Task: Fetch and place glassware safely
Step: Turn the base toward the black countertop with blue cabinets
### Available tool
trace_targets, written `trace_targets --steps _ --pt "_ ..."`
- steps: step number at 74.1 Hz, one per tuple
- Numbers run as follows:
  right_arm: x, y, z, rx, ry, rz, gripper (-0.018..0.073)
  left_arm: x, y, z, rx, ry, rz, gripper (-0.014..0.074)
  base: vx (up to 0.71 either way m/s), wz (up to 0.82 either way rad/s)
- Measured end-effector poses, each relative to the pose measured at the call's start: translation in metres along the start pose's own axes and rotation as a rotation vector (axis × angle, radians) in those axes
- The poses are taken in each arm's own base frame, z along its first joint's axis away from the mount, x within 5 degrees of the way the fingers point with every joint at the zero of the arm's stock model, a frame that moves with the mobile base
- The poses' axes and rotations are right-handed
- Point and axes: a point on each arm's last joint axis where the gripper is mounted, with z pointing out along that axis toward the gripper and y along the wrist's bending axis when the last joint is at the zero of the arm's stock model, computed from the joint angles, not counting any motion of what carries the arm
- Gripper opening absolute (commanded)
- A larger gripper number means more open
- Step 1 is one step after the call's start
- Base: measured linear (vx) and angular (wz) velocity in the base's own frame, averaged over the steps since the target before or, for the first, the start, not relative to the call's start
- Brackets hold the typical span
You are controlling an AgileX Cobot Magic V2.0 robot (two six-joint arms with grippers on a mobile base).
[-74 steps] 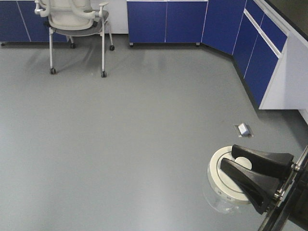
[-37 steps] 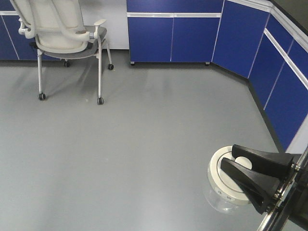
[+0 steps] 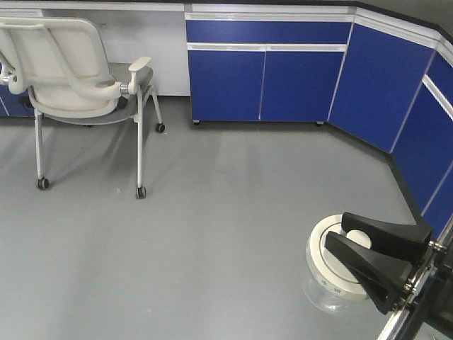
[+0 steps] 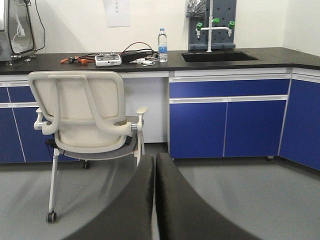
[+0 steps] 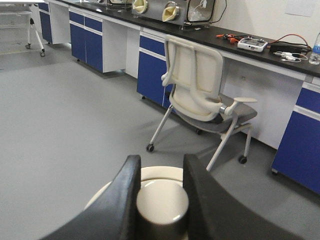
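The jar [image 3: 322, 297] was squat, clear glass under a wide white lid [image 3: 318, 258] with a raised centre knob [image 3: 356, 239]. It hung over the grey floor [image 3: 212, 248] at the lower right of the front view, carried by the right gripper [image 3: 336, 228]. The gripper's black fingers [image 5: 122, 200] were narrowed onto the knob from either side. Only the front view showed the glass body. The right wrist view looked down on the knob and lid rim alone. The left wrist view showed the left gripper [image 4: 155, 159] with its fingers pressed together and nothing between them. Farther off stood a cream chair [image 3: 71, 71] on castors, then blue cabinets [image 3: 269, 74]. Only the wrist views reached the bottle and sink on the black counter [image 4: 280, 52].
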Motion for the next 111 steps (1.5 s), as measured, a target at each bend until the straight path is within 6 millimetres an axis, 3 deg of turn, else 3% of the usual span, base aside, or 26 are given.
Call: trace_targets --steps 34,111 --pt "0.0007 -0.0013 0.0002 0.013 0.007 0.000 -0.0001 0.0000 0.0000 0.0000 0.000 0.000 0.000 -0.0007 0.49 -0.13" --pt "0.0012 -0.0026 0.0001 0.028 0.013 0.001 -0.0001 0.0000 0.0000 0.0000 0.000 0.000 0.000 -0.0007 0.23 -0.86"
